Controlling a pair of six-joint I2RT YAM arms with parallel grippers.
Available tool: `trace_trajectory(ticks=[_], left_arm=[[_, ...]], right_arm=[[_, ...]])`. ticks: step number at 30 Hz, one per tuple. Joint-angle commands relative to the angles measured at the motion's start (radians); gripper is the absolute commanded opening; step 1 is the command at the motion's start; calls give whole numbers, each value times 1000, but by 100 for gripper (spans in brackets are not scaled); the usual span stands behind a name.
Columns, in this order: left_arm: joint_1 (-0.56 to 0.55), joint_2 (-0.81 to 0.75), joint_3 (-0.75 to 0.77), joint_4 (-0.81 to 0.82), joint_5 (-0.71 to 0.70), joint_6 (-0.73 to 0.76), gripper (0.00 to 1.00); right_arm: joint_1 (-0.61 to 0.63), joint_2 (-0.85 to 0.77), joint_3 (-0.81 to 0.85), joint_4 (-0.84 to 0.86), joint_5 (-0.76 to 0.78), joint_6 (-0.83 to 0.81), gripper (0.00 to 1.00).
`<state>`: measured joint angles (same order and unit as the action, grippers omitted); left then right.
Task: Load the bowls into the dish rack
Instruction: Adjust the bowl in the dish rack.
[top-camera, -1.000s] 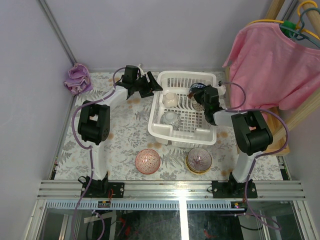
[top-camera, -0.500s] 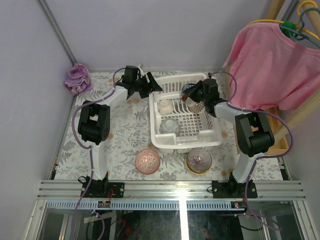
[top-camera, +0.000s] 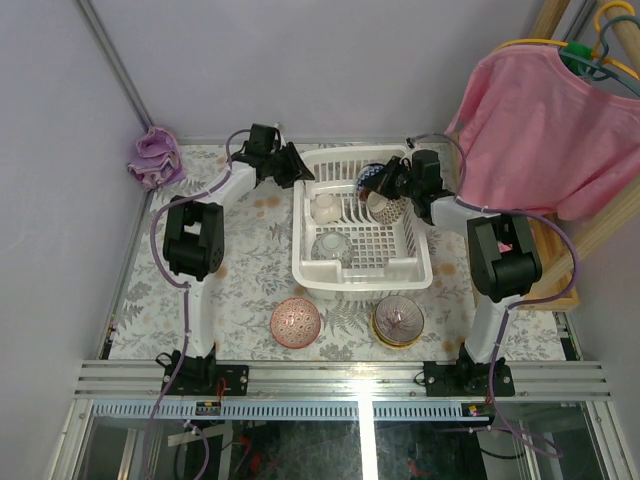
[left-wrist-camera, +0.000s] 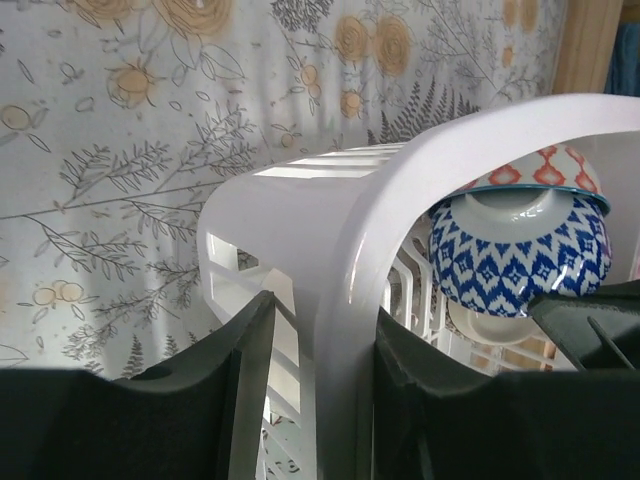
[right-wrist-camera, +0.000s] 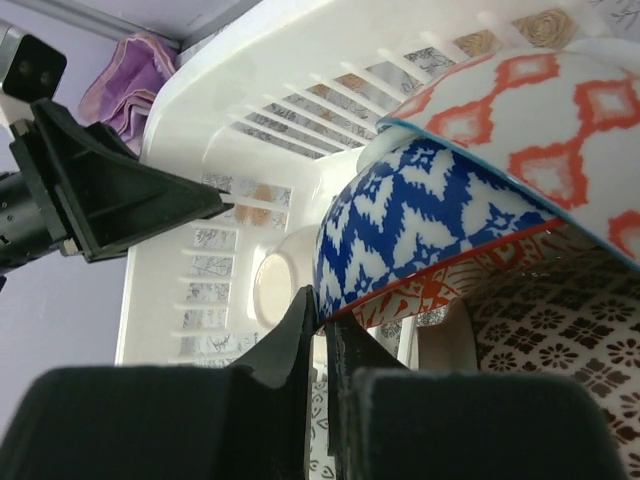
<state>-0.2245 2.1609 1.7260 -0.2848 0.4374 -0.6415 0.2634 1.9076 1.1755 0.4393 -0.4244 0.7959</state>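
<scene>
The white dish rack (top-camera: 415, 270) stands mid-table. My left gripper (top-camera: 297, 168) is shut on its far-left corner rim; in the left wrist view the fingers (left-wrist-camera: 250, 380) flank the white rim (left-wrist-camera: 345, 270). My right gripper (top-camera: 397, 182) is at the rack's far side, shut on the rim of the blue-white bowl (right-wrist-camera: 420, 220), which stands on edge against an orange-patterned bowl (right-wrist-camera: 540, 110). Two whitish bowls (top-camera: 326, 207) (top-camera: 332, 246) lie in the rack's left half. A pink-red bowl (top-camera: 296, 321) and a tan-yellow bowl (top-camera: 398, 320) sit on the table in front of the rack.
A purple cloth (top-camera: 155, 157) lies at the far left corner. A pink shirt (top-camera: 545, 130) hangs on a wooden frame at the right, close to the right arm. The floral tablecloth (top-camera: 250, 260) shows between the left arm and the rack.
My right gripper has moved a little to the left with the blue-white bowl. The rack has shifted and turned slightly. The left gripper has come onto the rack's corner.
</scene>
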Motion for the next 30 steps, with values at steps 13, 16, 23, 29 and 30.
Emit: trace_trajectory(ticks=[13, 16, 23, 29, 30], left_arm=[[-18, 86, 169, 8, -42, 32, 27], [-19, 83, 166, 9, -43, 32, 27], [-24, 76, 162, 2, -49, 38, 27], [-24, 64, 149, -1, -56, 48, 28], [-24, 64, 152, -3, -56, 50, 28]], right_arm=[[48, -52, 139, -134, -540, -212, 0], [49, -54, 129, -122, -550, -209, 0], [46, -42, 112, -139, -562, -223, 0], [-14, -16, 115, -103, -620, -208, 0], [-26, -5, 124, -101, -634, -205, 0]])
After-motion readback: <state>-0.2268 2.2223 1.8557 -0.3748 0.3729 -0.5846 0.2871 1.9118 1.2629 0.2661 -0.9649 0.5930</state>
